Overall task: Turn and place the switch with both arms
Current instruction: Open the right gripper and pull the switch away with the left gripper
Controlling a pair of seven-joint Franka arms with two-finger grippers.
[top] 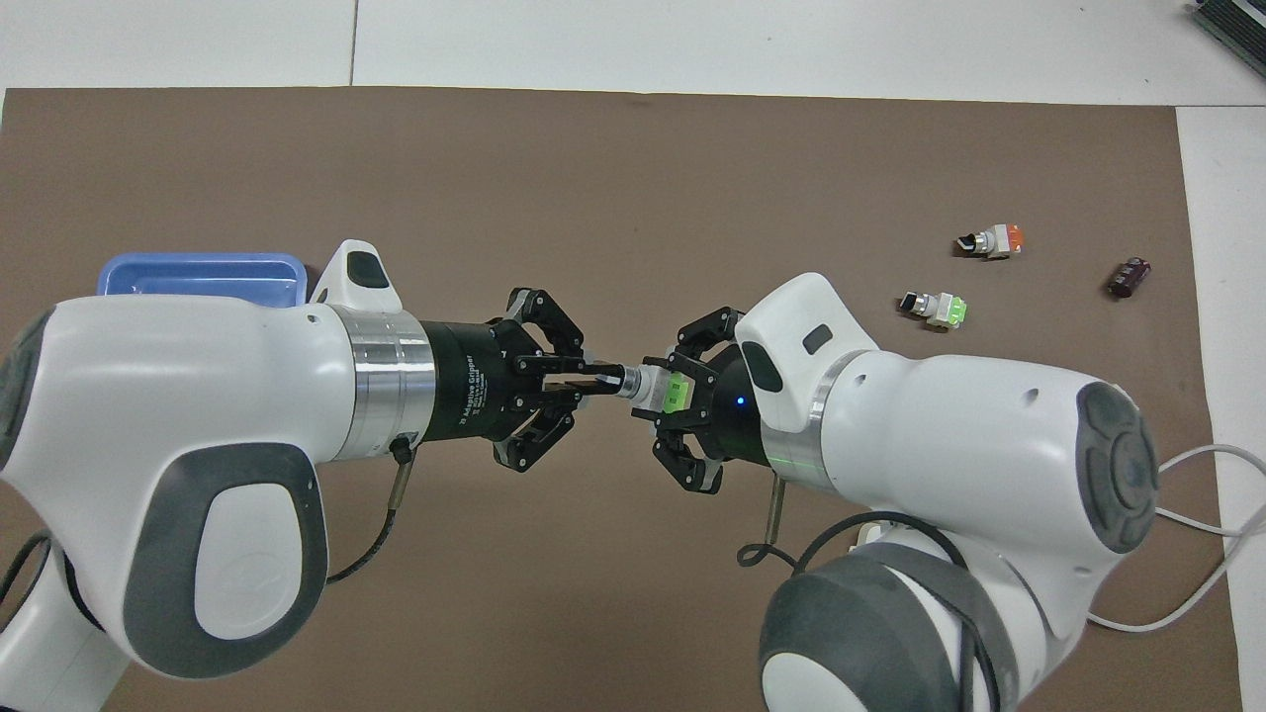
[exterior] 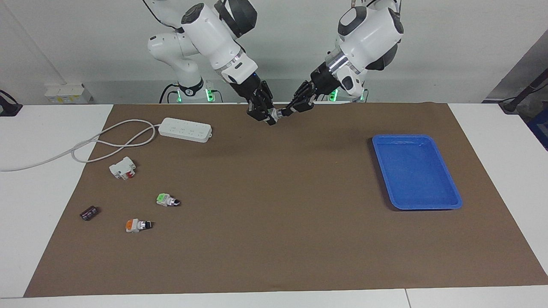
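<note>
Aloft over the brown mat (exterior: 274, 239), one green-ended switch (top: 661, 388) clamped between left gripper (top: 597, 380) at the knob and right gripper (top: 677, 392) at the block; lying below, one more green-ended switch (exterior: 167, 199), one orange-ended switch (exterior: 138, 225), one blue tray (exterior: 414, 171).

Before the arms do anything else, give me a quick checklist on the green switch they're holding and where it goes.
1. Right tool shut on the green-ended rotary switch, gripping its green block: ok.
2. Left tool shut on that switch's black knob tip: ok.
3. Switch held in the air over the brown mat: ok.
4. Blue plastic tray holds nothing: ok.
5. Knob fully turned: cannot tell.
6. Second green switch lies apart on the mat: ok.
</note>
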